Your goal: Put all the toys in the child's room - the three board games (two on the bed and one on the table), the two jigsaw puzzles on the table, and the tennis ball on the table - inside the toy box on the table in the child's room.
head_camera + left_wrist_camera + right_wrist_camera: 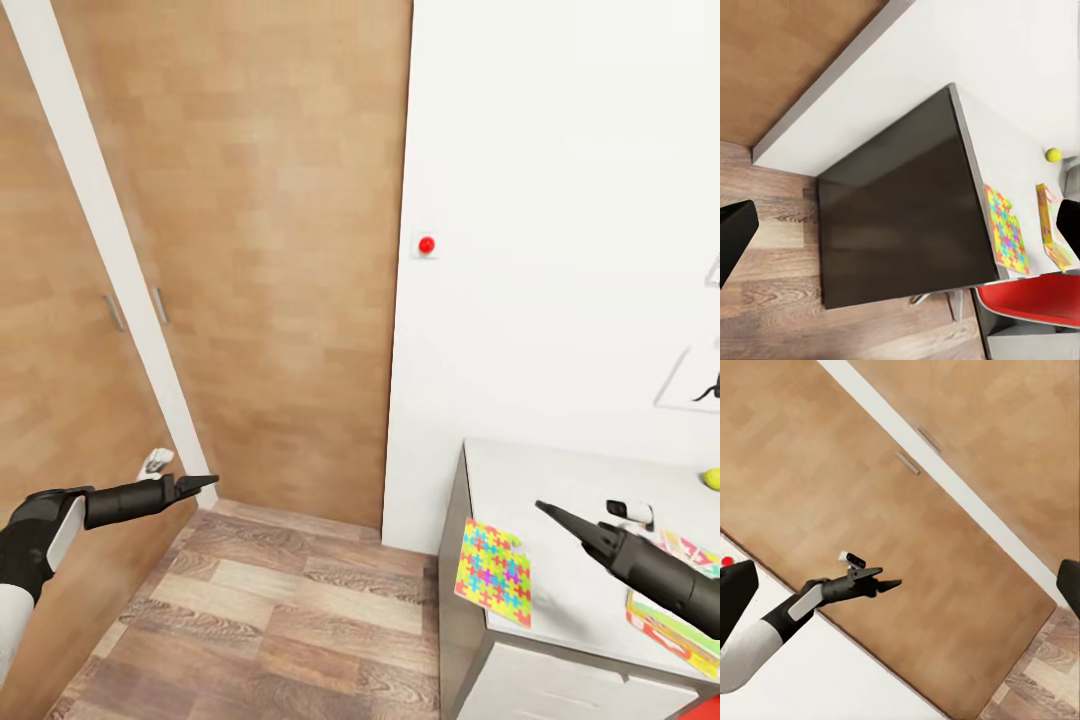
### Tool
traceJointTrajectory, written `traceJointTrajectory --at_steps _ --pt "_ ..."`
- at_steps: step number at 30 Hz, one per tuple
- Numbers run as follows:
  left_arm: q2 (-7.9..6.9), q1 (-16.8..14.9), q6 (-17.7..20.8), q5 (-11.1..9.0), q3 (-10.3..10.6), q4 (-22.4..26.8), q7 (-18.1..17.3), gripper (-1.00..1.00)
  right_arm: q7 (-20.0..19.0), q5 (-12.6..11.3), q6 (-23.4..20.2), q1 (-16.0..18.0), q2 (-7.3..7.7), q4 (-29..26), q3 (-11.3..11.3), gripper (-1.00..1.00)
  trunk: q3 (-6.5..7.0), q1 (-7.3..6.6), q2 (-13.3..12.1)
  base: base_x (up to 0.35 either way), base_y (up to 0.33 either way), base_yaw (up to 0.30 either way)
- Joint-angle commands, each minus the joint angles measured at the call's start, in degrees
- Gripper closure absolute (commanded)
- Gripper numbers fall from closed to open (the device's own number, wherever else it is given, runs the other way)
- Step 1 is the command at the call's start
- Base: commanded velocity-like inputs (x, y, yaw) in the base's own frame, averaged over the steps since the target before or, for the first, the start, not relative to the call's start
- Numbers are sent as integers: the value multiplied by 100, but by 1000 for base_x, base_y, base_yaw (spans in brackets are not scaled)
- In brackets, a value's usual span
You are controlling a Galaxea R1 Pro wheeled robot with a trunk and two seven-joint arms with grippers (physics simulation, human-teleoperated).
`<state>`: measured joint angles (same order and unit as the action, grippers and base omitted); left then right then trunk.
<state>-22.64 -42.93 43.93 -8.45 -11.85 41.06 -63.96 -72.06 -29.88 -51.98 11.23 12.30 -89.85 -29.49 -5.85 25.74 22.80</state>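
Wood wardrobe doors (250, 250), plank floor (270, 620), white wall. Left gripper (205, 483) open over floor. Jigsaw puzzle (493, 572) at pale table (570, 500) corner; right gripper (545, 510) open above. Tennis ball (712, 479) far right. Red chair (1035, 296) in left wrist view.

Wardrobe corner, white wall and a red chair

Tall wooden wardrobe doors (250, 250) carry slim metal handles (159, 305) beside a white wall (560, 200) bearing a small red button (427, 244); a red chair seat (1035, 296) stands over wood-plank flooring (280, 620).
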Motion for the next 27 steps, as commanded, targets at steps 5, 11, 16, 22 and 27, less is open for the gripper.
traceJointTrajectory --at_steps 5,11,16,22,27 --pt "18 -5 43 -24 -1 21 -33 -100 -217 31 219 -8 -138 77 -113 -100 34 4 12 0 0 0" --pt "202 -5 94 -27 6 220 -35 -100 -350 -19 409 -21 -114 116 -270 -100 90 4 12 0 0 0" --pt "503 -5 111 -12 105 299 10 -100 -454 -29 445 -24 -147 139 -436 -100 137 4 12 0 -50 0" --pt "708 -5 115 22 390 374 93 -100 -588 -19 465 -25 -112 149 -504 -100 193 4 12 0 -218 0" --pt "742 -5 116 31 468 404 110 -100 -617 -18 468 -25 -128 151 -594 -100 240 4 12 0 -180 0"
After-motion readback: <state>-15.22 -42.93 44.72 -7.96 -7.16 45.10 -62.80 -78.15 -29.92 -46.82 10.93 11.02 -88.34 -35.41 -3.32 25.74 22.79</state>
